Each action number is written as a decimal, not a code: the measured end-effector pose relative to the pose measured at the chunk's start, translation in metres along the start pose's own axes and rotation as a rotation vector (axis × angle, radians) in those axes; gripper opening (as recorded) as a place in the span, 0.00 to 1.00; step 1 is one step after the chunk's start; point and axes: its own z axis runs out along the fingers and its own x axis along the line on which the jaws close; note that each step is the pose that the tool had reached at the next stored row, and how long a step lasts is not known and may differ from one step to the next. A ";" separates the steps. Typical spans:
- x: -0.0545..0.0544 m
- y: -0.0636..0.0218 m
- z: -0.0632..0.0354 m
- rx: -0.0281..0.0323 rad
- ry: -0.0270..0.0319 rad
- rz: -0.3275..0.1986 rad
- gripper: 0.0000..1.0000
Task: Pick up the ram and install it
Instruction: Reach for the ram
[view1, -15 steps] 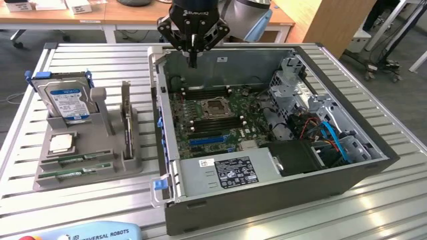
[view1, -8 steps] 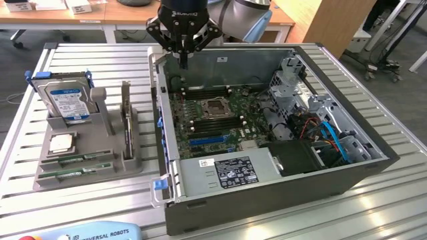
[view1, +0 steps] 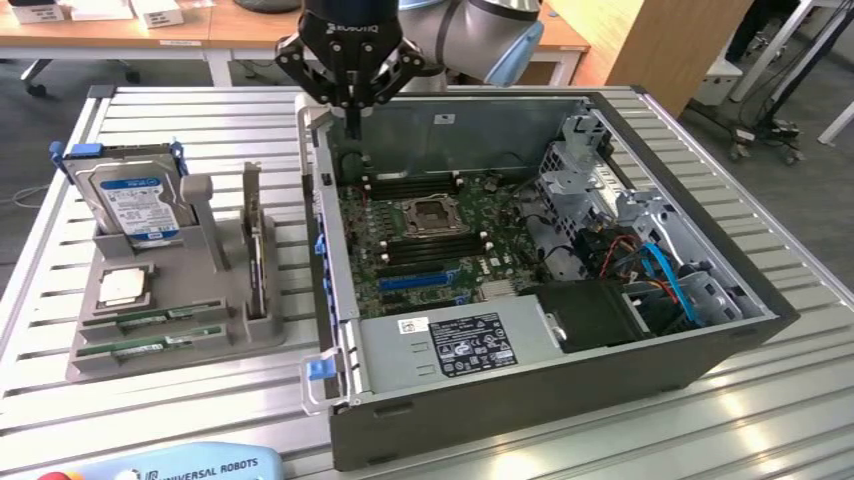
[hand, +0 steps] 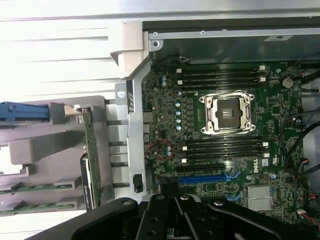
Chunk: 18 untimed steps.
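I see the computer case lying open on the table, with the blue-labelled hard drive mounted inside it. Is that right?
Not quite. The computer case does lie open on the table, but the blue-labelled hard drive is not inside it. It stands upright in the grey holder beside the case, toward the exterior view's left. The exterior view shows this.

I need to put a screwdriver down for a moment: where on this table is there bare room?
Bare slats of the table lie at the near corner on the exterior view's right, beside the computer case, and in the strip between the grey holder and the teach pendant. The holder itself and the case's inside are crowded.
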 end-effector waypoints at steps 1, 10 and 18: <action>0.002 -0.0001 0.0001 0.0000 0.0000 0.000 0.10; 0.016 -0.0013 0.0011 0.0000 0.0000 0.000 0.10; 0.031 -0.0024 0.0015 0.0000 0.0000 0.000 0.10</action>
